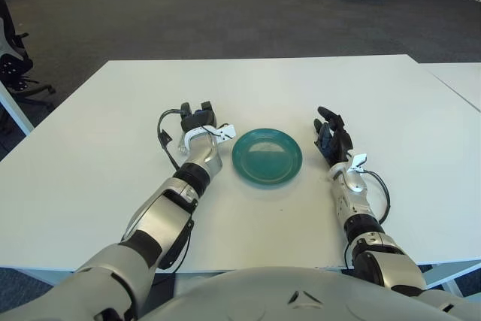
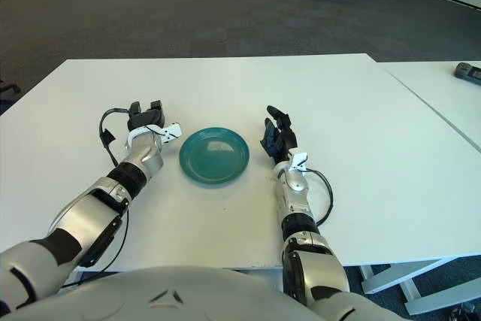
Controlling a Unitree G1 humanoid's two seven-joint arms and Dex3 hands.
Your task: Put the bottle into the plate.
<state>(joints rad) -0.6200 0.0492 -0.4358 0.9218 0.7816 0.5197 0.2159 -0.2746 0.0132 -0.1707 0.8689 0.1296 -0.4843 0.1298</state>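
We have a teal plate [image 1: 267,155] sitting bare at the middle of the white worktop [image 1: 376,95], and a clear bottle shows partly, beside and under our left hand. That is the first thing to flag: the thing we are meant to move is mostly hidden by that hand, so we cannot say exactly where it is.

Our left hand [image 1: 197,119] shows just left of the plate, its dark fingers [image 1: 204,107] wide open with nothing between them. Our right hand [image 1: 331,137] shows just right of the plate, its fingers [image 1: 326,116] raised and loosely spread, also holding nothing. Whether either hand touches the worktop we cannot tell.

As we judge it, the task has not got under way. The main risk is reaching with the target mostly hidden: any closing of the fingers now could grip only air. Both hands are also close to the plate's rim, so a careless sweep inward could nudge the plate off its spot. The cable [image 1: 162,134] looping beside the left wrist might snag on a wide swing.
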